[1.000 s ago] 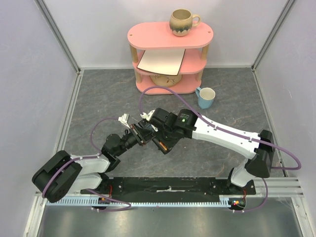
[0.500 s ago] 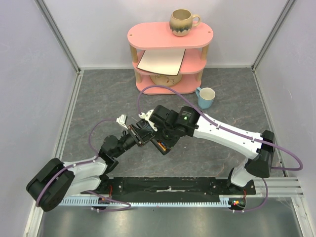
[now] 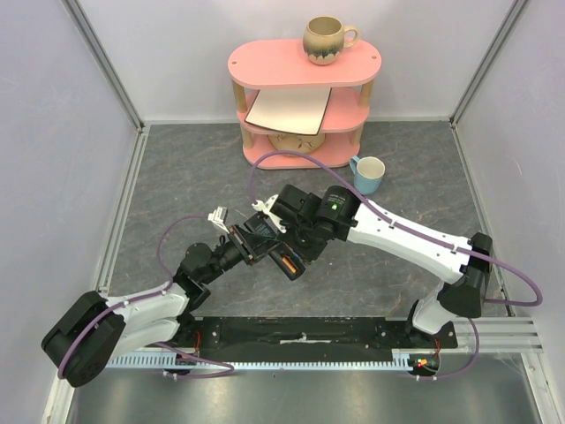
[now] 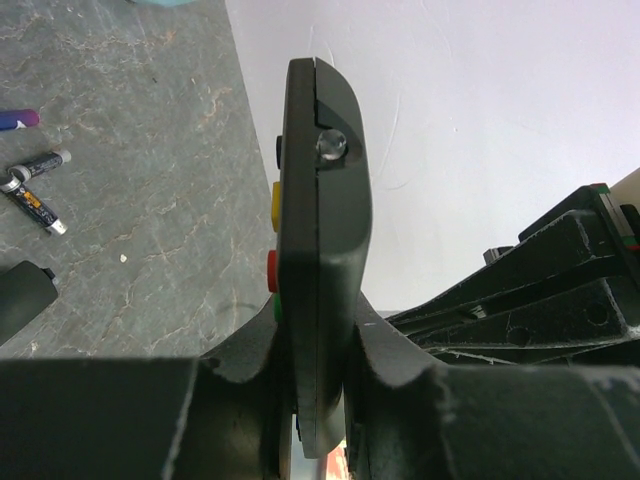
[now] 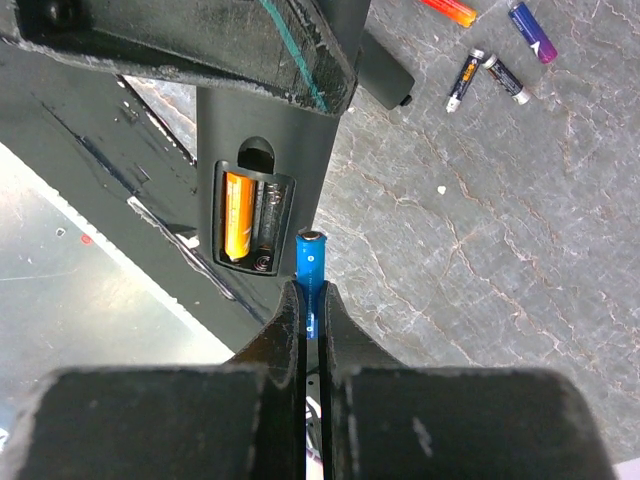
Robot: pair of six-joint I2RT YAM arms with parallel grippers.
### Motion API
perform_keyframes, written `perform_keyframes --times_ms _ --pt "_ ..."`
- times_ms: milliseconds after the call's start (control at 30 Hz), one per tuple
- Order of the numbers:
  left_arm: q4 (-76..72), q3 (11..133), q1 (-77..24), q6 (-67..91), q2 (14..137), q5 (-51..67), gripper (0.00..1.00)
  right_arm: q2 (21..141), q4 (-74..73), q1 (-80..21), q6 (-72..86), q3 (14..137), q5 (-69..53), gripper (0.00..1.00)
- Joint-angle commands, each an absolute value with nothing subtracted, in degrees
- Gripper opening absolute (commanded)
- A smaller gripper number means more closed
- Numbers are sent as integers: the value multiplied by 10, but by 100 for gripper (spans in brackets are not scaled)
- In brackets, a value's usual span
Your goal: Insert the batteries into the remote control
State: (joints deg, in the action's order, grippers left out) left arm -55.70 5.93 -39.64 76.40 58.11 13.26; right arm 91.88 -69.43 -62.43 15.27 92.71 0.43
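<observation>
Well above the desk (image 3: 177, 177), the left arm (image 3: 154, 305) stretches forward, jaws clamped on the remote control (image 4: 320, 250); the right arm (image 3: 406, 240) reaches leftward, jaws pinching a blue battery (image 5: 310, 262) beside its open compartment (image 5: 266, 225).

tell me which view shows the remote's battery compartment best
Right wrist: the open battery compartment faces the camera, one orange battery seated. Left wrist shows only the remote edge-on; the top view shows the compartment only small.

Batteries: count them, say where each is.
6: orange battery in the remote control's compartment; blue battery in the right end effector; on the table a red-orange battery, a purple battery and two dark batteries. More may be hidden.
</observation>
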Motion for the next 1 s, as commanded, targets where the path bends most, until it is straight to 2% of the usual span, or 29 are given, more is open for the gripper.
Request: perform_keyframes --times_ms 0,400,667,967 --pt "-563 74 -398 759 574 117 2 912 -708 -630 145 946 2 0" --pt "-551 82 -398 755 574 100 2 922 -702 -650 152 940 -20 0" --pt "-571 74 -398 754 559 115 2 924 -677 -650 156 903 -16 0" --pt "-602 64 -399 760 562 136 2 935 -671 -650 157 918 -4 0"
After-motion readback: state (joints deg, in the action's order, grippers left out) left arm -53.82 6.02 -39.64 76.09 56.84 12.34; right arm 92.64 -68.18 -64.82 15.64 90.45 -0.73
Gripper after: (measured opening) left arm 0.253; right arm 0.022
